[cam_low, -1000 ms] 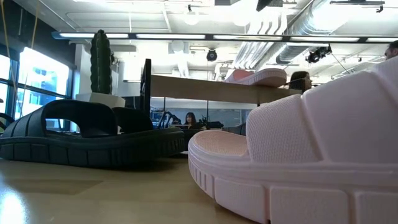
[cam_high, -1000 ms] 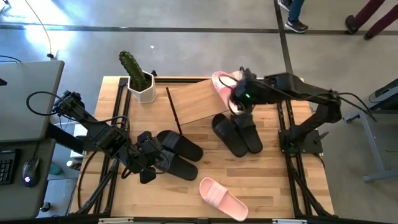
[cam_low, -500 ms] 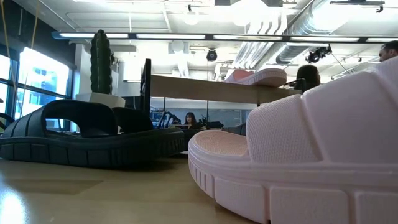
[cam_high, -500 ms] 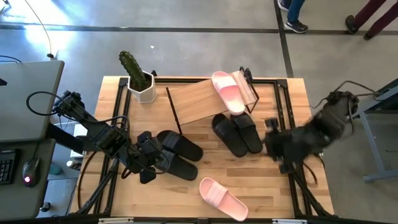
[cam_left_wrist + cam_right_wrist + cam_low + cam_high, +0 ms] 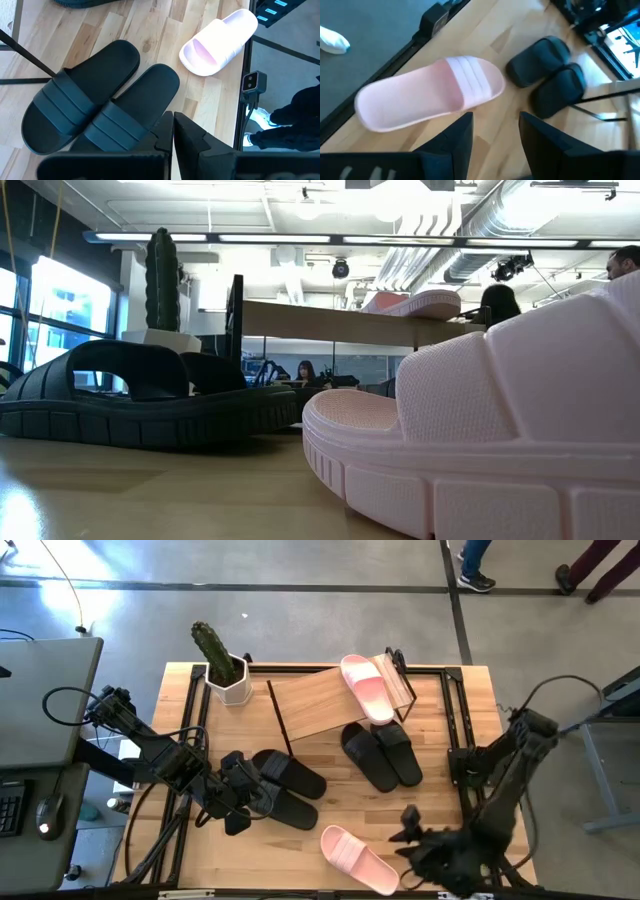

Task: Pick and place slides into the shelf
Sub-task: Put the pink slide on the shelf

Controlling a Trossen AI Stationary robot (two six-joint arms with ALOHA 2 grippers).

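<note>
While the right gripper [image 5: 412,830] hangs low near the front edge of the tabletop [image 5: 310,805], its fingers [image 5: 457,135] stand partly open w/ nothing between them. One pink slide [image 5: 357,858] lies flat on the wood just beside it, heel pointing to the front right corner, not touching the fingers. In the right wrist view that same pink slide [image 5: 427,95] sits just past the fingertips.

A 2nd pink slide [image 5: 366,688] rests on top of the shelf [image 5: 318,700], at the shelf's right end near the back edge of the tabletop. The shelf top looks tilted, not level.

One black pair [image 5: 382,752] lies side by side in the middle of the tabletop, right by the shelf's front edge. Another black pair [image 5: 287,785] lies closer to the left edge, also side by side.

The left gripper [image 5: 238,802] is squeezed shut, empty, hovering over the toe end of that left black pair [image 5: 100,115]. It doesn't touch them.

A cactus in a white pot [image 5: 222,665] stands at the back left corner of the tabletop. People's legs & shoes [image 5: 478,570] show on the floor past the back edge.
</note>
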